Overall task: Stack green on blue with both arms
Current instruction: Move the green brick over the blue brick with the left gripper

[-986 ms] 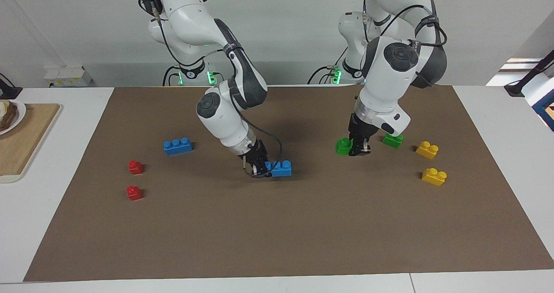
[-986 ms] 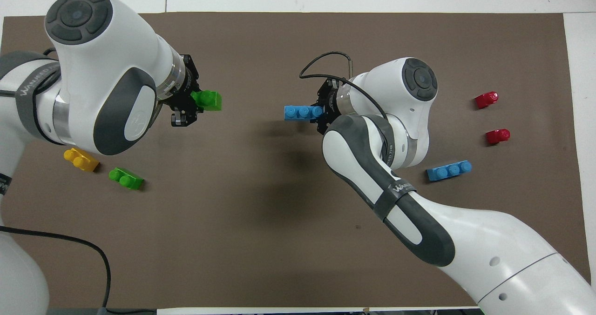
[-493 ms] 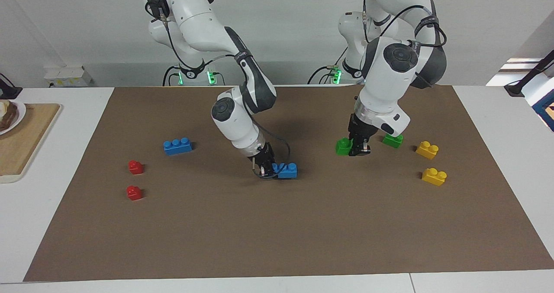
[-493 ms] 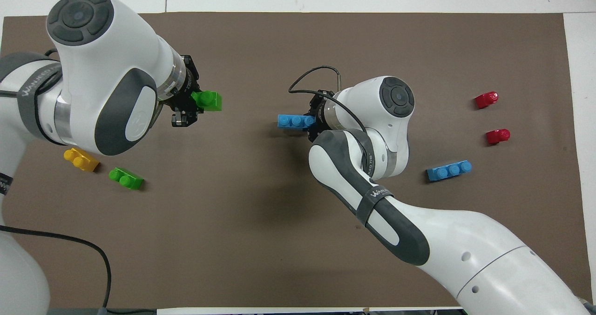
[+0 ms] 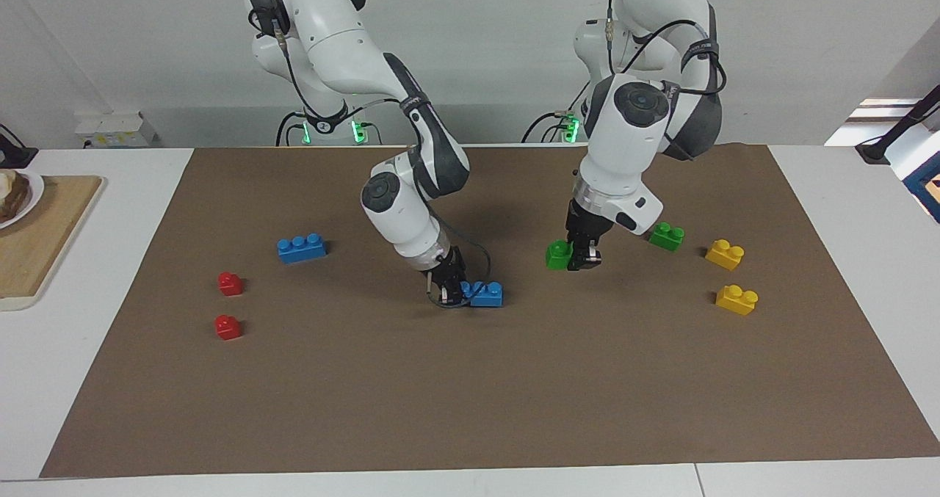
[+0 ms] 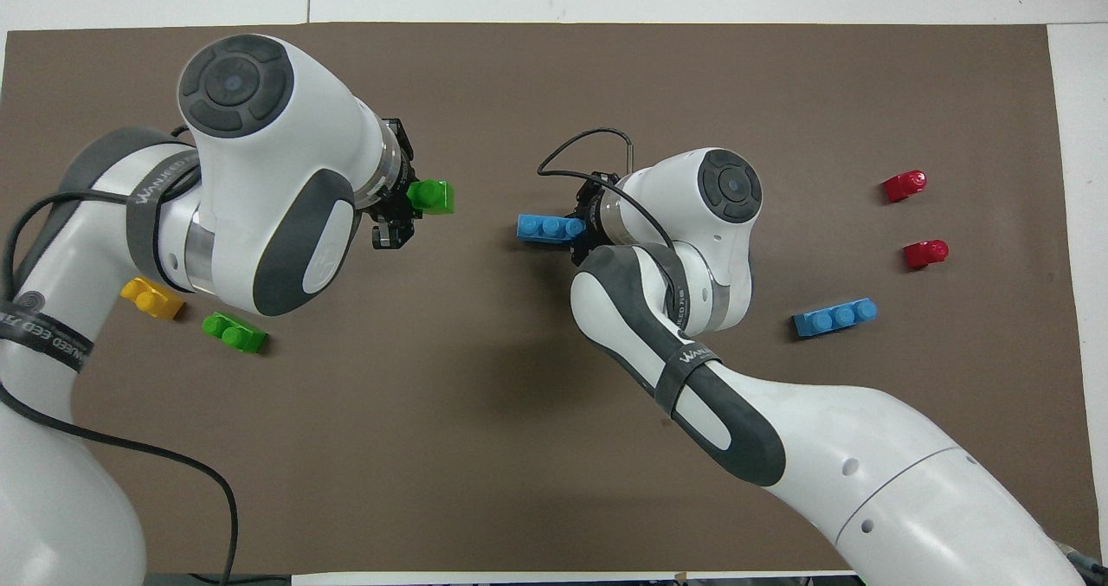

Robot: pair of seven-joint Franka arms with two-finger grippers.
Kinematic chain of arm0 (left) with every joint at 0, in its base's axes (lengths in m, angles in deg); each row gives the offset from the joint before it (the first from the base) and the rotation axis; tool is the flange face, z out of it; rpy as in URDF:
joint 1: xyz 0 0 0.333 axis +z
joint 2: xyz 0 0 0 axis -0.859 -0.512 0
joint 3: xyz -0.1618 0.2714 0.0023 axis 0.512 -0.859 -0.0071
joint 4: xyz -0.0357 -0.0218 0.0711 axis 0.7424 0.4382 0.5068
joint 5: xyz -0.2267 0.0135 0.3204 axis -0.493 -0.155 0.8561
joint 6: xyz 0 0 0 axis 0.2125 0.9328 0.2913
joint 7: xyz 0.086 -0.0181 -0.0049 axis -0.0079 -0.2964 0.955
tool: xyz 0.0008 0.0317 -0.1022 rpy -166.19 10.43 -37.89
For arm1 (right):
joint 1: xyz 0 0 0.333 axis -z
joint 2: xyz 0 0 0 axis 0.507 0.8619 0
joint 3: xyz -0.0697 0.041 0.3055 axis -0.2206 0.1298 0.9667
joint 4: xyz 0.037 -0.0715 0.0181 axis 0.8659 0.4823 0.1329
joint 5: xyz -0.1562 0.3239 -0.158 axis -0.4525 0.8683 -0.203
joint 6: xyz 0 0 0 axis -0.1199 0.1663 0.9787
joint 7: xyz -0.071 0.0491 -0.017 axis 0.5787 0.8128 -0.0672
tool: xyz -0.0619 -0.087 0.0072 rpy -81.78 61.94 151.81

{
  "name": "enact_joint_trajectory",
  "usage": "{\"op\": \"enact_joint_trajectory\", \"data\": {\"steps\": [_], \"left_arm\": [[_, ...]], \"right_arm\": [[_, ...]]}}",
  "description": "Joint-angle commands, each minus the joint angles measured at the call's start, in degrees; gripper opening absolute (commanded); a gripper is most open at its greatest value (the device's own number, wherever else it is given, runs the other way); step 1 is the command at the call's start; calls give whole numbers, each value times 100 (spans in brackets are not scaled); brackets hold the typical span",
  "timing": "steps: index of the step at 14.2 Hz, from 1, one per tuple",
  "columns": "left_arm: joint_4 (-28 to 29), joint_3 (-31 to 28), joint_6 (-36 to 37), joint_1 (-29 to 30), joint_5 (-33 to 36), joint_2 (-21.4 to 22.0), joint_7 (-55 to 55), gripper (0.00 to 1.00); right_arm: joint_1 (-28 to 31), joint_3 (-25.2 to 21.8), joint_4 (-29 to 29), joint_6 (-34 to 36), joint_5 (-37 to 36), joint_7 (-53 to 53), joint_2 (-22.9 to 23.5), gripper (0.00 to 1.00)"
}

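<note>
My left gripper [image 5: 581, 256] [image 6: 391, 215] is shut on one end of a green two-stud brick [image 5: 558, 255] [image 6: 431, 197], held well above the brown mat near its middle. My right gripper [image 5: 449, 289] [image 6: 590, 222] is shut on the end of a blue three-stud brick [image 5: 486, 294] [image 6: 548, 227], which lies level at the mat's surface. A short gap of bare mat separates the two held bricks. A second green brick [image 5: 666, 236] [image 6: 234, 332] lies toward the left arm's end, and a second blue brick [image 5: 302, 248] [image 6: 835, 318] toward the right arm's end.
Two yellow bricks [image 5: 725, 254] [image 5: 736, 299] lie near the loose green one; the left arm hides one of them from overhead. Two red bricks [image 5: 230, 283] [image 5: 228, 327] lie toward the right arm's end. A wooden board [image 5: 37, 240] sits off the mat there.
My left gripper has carried the green brick toward the blue brick and the mat's middle. My right gripper shifted the blue brick slightly toward the left arm's end, then held still.
</note>
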Motion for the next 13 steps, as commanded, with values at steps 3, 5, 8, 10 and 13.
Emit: {"op": "enact_joint_trajectory", "data": {"steps": [3, 5, 8, 10, 13], "left_arm": [[562, -82, -606, -504, 99, 134, 543, 0], [677, -82, -861, -680, 264, 90, 745, 0], [616, -73, -1117, -909, 678, -260, 1281, 0], [407, -82, -1161, -1014, 679, -550, 1317, 0], [291, -82, -1231, -1199, 837, -788, 1432, 0]], "right_arm": [[-39, -4, 137, -267, 128, -165, 2, 0], [-47, -4, 268, -461, 128, -157, -7, 0], [-47, -4, 357, -514, 128, -130, -24, 0], [-56, -4, 365, -567, 128, -130, -24, 0], [-82, -4, 366, -593, 128, -130, -24, 0]]}}
